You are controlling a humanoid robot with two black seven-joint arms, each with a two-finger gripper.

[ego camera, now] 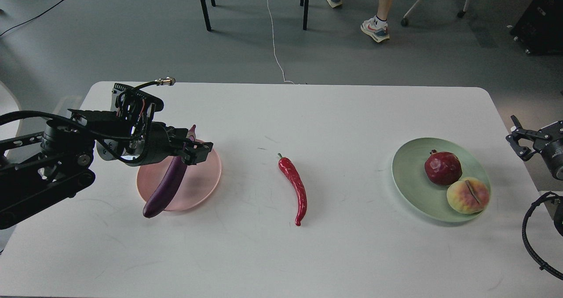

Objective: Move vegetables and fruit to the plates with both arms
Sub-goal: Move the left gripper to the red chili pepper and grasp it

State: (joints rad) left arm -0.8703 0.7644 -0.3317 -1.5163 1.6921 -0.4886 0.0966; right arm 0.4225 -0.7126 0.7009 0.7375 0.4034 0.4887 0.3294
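The purple eggplant (169,186) lies slanted across the pale pink plate (206,177), with its dark end past the plate's front-left rim. My left gripper (198,152) hovers over the eggplant's stem end, its fingers apart and not gripping it. The red chili pepper (297,188) lies on the table at the middle. The pale green plate (407,175) at the right holds the pomegranate (442,168) and the peach (467,195). My right gripper (519,139) is open and empty beyond the table's right edge.
The white table (281,254) has a rounded right edge close to my right arm. A person's legs (378,8), chair legs and a white cable are on the floor behind the table.
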